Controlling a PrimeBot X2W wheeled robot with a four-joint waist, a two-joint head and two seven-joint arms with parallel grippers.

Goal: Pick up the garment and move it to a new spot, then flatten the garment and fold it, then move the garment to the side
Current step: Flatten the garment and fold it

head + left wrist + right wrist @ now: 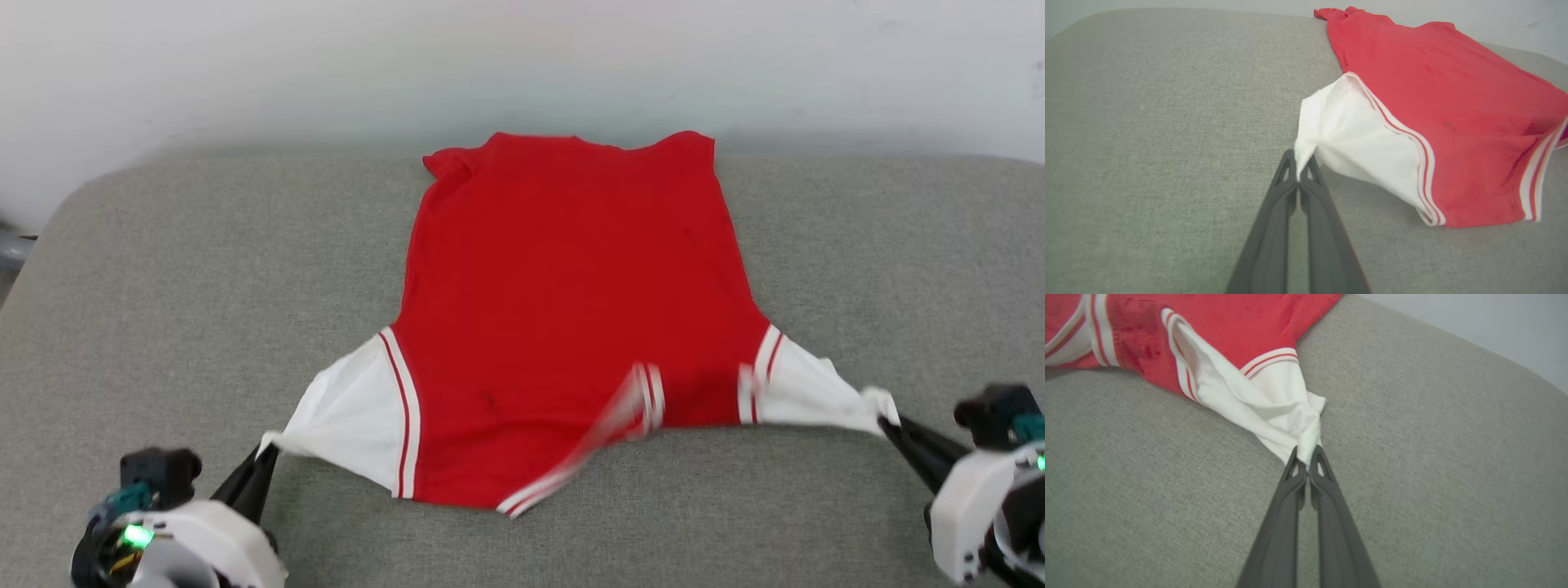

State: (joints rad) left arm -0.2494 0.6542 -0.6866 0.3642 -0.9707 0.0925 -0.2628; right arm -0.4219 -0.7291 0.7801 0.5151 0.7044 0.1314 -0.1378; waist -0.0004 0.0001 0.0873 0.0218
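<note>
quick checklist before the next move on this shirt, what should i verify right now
1. left gripper shut on the tip of the left sleeve: ok
2. right gripper shut on the tip of the right sleeve: ok
3. Both sleeves drawn outward, to opposite sides of the garment: ok
4. Red body lying spread on the grey cushion: ok
5. Far hem corner lying flat: not ok, it is curled over on the robot's left
6. neck trim settled on the near edge: cannot tell, it is blurred in the head view
</note>
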